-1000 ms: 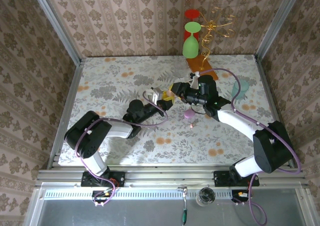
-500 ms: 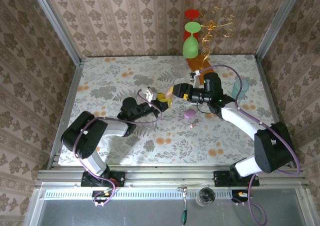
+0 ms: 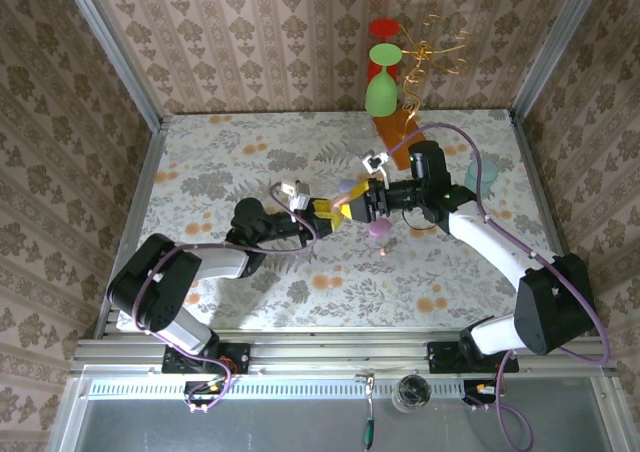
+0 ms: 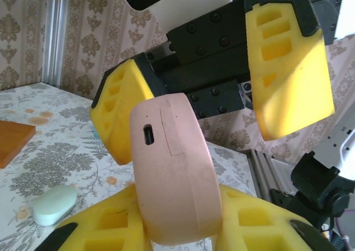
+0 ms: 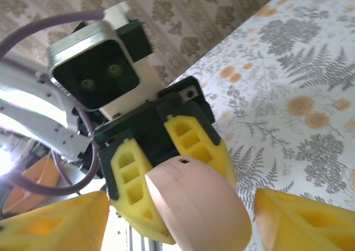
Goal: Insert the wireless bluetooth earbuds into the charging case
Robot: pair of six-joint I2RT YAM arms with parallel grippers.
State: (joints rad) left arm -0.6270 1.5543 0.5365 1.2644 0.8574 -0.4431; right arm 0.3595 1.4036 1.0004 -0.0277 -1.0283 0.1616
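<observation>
A pale pink pebble-shaped charging case (image 4: 175, 179) is held up above the table, lid closed, with a seam and a small port showing. My left gripper (image 4: 177, 224) is shut on its lower end. My right gripper (image 5: 180, 220) faces it, open, with one yellow finger (image 5: 55, 223) on each side of the case (image 5: 194, 206) and a gap at both. In the top view the two grippers meet mid-table, left gripper (image 3: 327, 210) and right gripper (image 3: 353, 203). A tiny pinkish earbud (image 3: 388, 253) lies on the table beside a mauve pebble case (image 3: 379, 229).
A mint pebble case (image 4: 54, 204) lies on the floral table, and an orange block (image 3: 402, 129) sits at the back. Behind it stand green and red goblets (image 3: 380, 87) and a gold wire ornament (image 3: 435, 52). A teal cup (image 3: 480, 177) is at the right.
Both grippers have drifted slightly toward the near edge, the pink case staying in the left one. The right jaws have spread wider around the case.
</observation>
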